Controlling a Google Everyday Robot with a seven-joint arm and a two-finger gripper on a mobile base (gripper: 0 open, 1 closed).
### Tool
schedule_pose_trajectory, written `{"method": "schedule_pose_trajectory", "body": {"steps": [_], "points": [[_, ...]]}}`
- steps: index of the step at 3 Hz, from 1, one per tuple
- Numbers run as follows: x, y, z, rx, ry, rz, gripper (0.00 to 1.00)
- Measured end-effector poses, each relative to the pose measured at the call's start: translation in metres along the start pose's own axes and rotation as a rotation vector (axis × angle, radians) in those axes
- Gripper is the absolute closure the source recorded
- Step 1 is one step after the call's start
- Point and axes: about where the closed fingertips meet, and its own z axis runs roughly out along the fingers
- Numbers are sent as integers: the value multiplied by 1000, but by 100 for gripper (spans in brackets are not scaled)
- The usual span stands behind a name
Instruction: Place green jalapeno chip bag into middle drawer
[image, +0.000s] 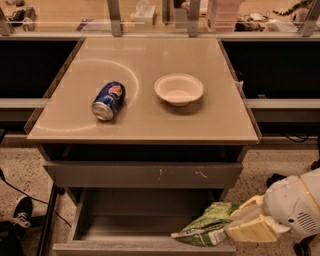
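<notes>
The green jalapeno chip bag (206, 223) is a crumpled light-green foil bag. It hangs over the right front part of the open middle drawer (112, 225), just above its front lip. My gripper (235, 225) comes in from the lower right and is shut on the bag's right end. The drawer is a shallow grey metal tray pulled out below the flat grey drawer front with pale scratches (145, 174). Whether the bag touches the drawer floor cannot be told.
A blue soda can (109, 100) lies on its side and a white bowl (178, 89) stands on the beige tabletop (150, 125) above the drawers. A shoe (19, 216) and a black cable lie on the speckled floor at left.
</notes>
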Motion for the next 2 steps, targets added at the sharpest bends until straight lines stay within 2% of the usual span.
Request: {"method": "schedule_pose_trajectory", "body": {"steps": [1, 2], "points": [[-18, 9, 59, -161, -24, -36, 100], [-20, 19, 107, -253, -28, -22, 100]]}}
